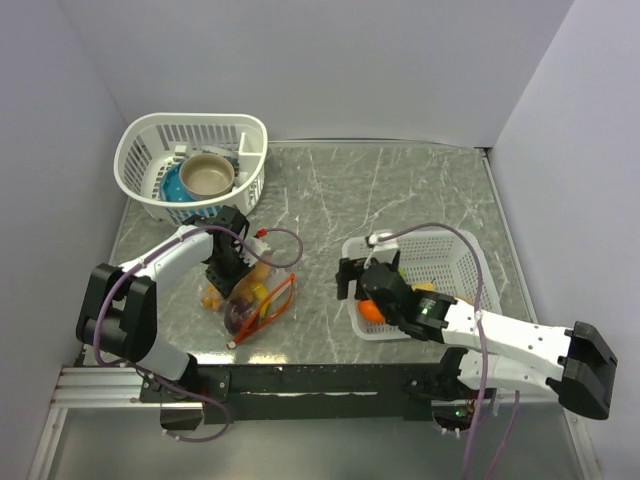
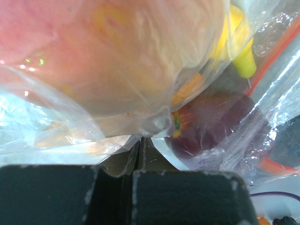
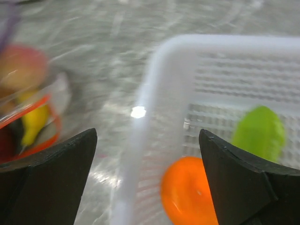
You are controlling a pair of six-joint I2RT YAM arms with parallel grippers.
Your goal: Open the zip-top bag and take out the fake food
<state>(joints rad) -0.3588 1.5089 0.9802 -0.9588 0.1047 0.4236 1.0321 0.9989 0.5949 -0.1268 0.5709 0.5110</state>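
Status: left jaws pinched shut on zip-top bag (image 1: pixel 256 300) film; peach, yellow and dark-red fake food (image 2: pixel 211 126) just beyond tips, inside bag. Opposite, right jaws wide, empty; orange piece (image 3: pixel 187 197) partly between them, green piece beyond the right-hand finger, both in basket (image 3: pixel 164 89). At least 2 out, 3 left.

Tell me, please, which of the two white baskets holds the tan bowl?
The far-left basket; the tan bowl sits in it. The near-right basket holds an orange piece and a green piece instead.

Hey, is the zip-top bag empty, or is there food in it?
Not empty: a yellow piece and a dark red piece show through the clear zip-top bag.
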